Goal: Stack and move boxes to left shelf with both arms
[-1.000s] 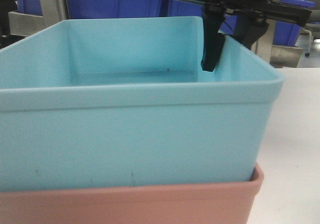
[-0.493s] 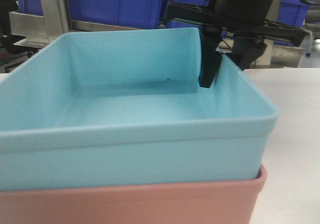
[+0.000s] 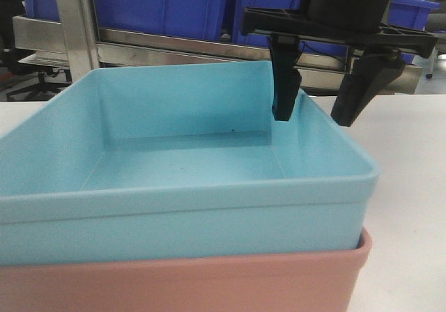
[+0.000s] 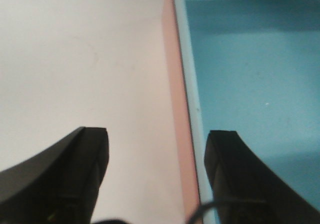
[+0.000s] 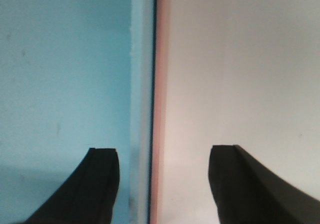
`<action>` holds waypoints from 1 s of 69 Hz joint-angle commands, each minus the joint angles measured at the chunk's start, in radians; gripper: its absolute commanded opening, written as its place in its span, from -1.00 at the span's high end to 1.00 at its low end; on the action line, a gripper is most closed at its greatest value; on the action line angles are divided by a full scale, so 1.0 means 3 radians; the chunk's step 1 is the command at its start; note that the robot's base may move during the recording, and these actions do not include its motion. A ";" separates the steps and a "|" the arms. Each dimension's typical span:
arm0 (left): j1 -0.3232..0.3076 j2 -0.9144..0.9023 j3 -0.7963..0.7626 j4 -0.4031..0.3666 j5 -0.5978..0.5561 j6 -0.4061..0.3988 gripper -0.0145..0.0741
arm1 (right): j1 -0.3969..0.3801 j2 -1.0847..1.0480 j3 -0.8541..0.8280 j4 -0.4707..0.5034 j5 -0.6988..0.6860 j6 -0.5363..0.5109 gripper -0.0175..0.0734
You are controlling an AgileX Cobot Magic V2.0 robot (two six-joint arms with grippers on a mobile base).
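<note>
Right claw has opened, fingers spread astride the wall of the blue tub beneath it, left claw likewise spread; tub sits nested in pink tub, so stacking looks done, carry pending.

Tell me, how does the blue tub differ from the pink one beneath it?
Colour: the light blue tub against the salmon pink tub. Position: the light blue tub sits nested in the salmon pink tub and stands higher. Visibility: the light blue tub's empty inside shows; the salmon pink tub shows only its outer band and rim. Both are rectangular plastic with rounded rims.
</note>
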 commanded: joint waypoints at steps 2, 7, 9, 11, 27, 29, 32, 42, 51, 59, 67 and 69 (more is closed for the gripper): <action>-0.0113 0.0173 -0.0325 0.0067 0.0095 -0.0185 -0.08 | -0.0003 -0.0184 -0.0092 -0.0069 0.0032 0.0062 -0.44; -0.0187 0.0315 -0.0436 0.0090 0.0131 -0.0336 -0.08 | 0.0000 -0.0191 -0.0092 -0.0136 0.0101 0.0142 -0.44; -0.0220 0.0378 -0.0458 0.0098 0.0140 -0.0411 -0.08 | 0.0004 -0.0191 -0.0092 -0.0175 0.0113 0.0177 -0.44; -0.0247 0.0425 -0.0474 0.0115 0.0140 -0.0467 -0.08 | 0.0008 -0.0191 -0.0092 -0.0206 0.0117 0.0200 -0.44; -0.0313 0.0751 -0.0474 0.0136 0.0210 -0.0659 -0.08 | 0.0118 -0.0180 -0.0092 -0.0256 0.0072 0.0284 -0.44; -0.0313 0.0786 -0.0474 0.0136 0.0210 -0.0677 -0.08 | 0.0136 -0.0180 -0.0088 -0.0260 0.0065 0.0284 -0.44; -0.0313 0.0823 -0.0474 0.0136 0.0210 -0.0696 -0.08 | 0.0156 -0.0180 -0.0084 -0.0272 0.0043 0.0297 -0.44; -0.0313 0.0924 -0.0474 0.0136 0.0210 -0.0702 -0.08 | 0.0168 -0.0161 -0.0081 -0.0283 0.0025 0.0318 -0.44; -0.0313 0.1001 -0.0425 0.0060 0.0210 -0.0702 -0.08 | 0.0171 -0.0082 -0.0074 -0.0286 0.0052 0.0318 -0.43; -0.0313 0.1007 -0.0288 0.0021 0.0173 -0.0708 -0.08 | 0.0180 0.0020 -0.0074 -0.0292 0.0037 0.0318 -0.43; -0.0313 0.1013 -0.0200 0.0009 0.0118 -0.0724 -0.08 | 0.0180 0.0104 -0.0074 -0.0292 0.0038 0.0318 -0.43; -0.0313 0.1013 -0.0183 0.0001 0.0094 -0.0724 -0.08 | 0.0180 0.0117 -0.0074 -0.0292 0.0042 0.0318 -0.43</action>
